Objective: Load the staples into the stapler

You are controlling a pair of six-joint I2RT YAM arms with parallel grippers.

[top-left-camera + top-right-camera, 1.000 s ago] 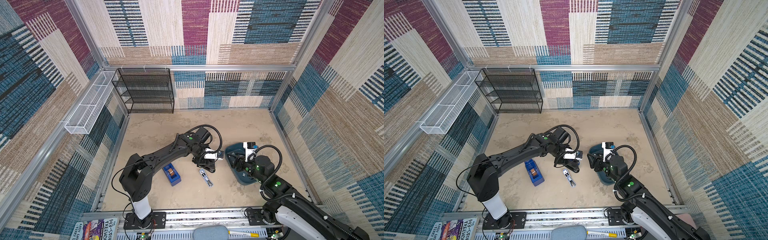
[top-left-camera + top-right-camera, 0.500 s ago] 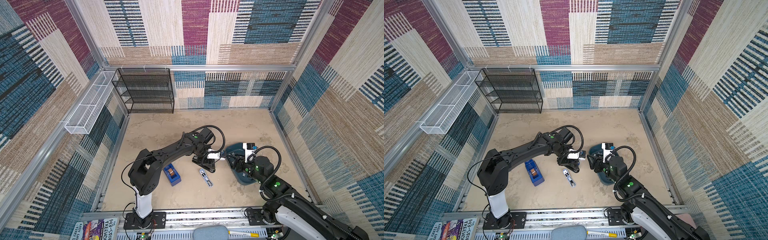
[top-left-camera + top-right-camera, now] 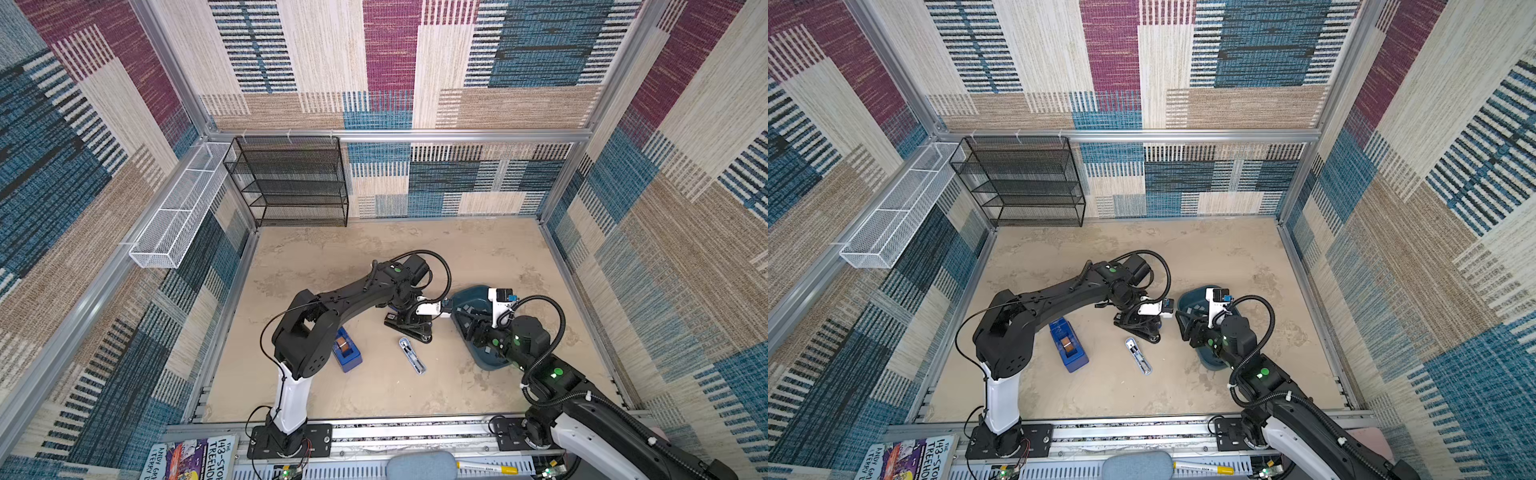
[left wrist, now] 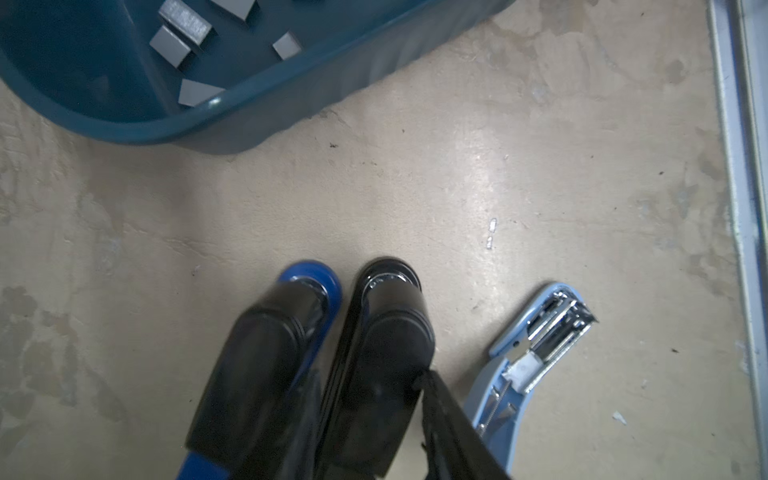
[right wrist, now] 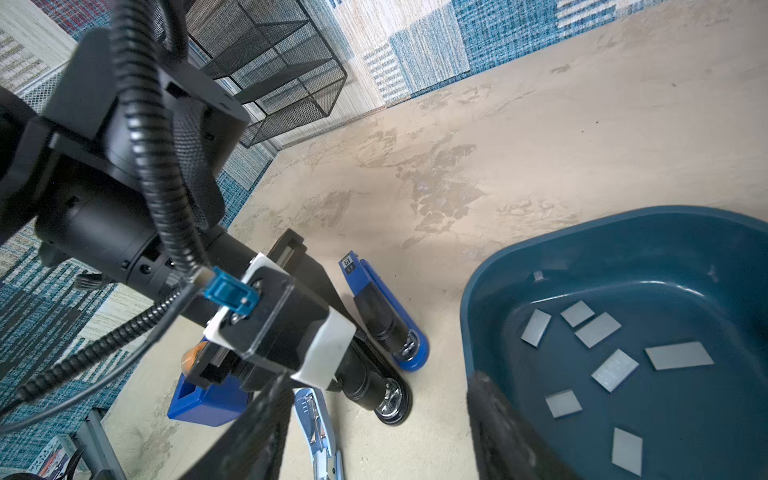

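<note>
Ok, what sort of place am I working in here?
Likely a purpose-built robot test cell, not a real office: carpet-patterned walls, an aluminium frame, and a slotted mounting rail along the front edge.

Overhead stereo pair, close wrist views

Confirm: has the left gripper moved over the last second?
Yes, slightly. In a top view the left gripper has shifted right, toward the teal bin, which has stayed put. The gap to the bin's rim has narrowed.

grey flat staples (image 5: 614,369) scattered in teal bin (image 4: 332,83); light-blue stapler (image 4: 536,353) lying open on table (image 4: 415,187) nearby
</note>
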